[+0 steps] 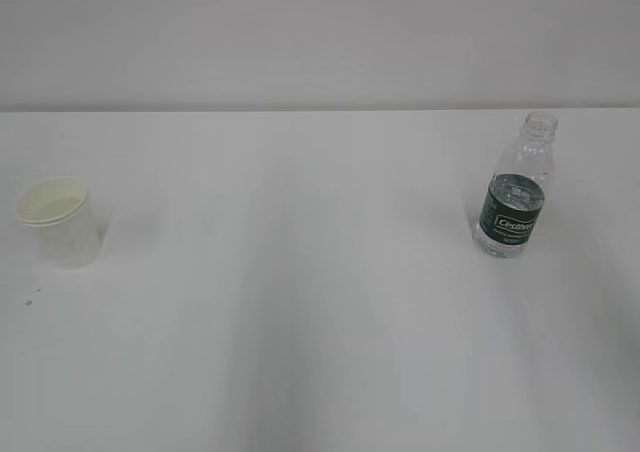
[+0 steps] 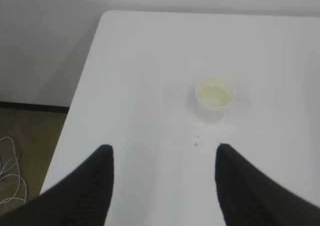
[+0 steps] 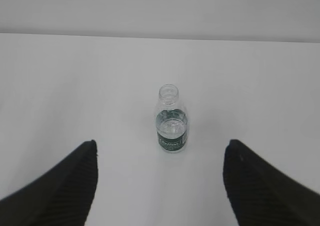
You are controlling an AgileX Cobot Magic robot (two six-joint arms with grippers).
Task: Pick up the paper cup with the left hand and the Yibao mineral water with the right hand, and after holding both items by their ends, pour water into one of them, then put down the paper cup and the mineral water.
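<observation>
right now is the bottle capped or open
Open: the bottle stands upright on the table with a bare threaded neck and no cap, clear in the exterior and right wrist views.

Light flat, even and diffuse in all three views; white table (image 1: 320, 322) close to washed out, only faint grey bands of shade across it in the exterior view. Shadows weak: a soft smudge beside the paper cup (image 1: 60, 222), a pale one by the Yibao mineral water (image 1: 515, 197), whose clear plastic shows small highlights. Wrist views soft overall, near black fingers (image 2: 85, 191) (image 3: 60, 191) blurred.
</observation>
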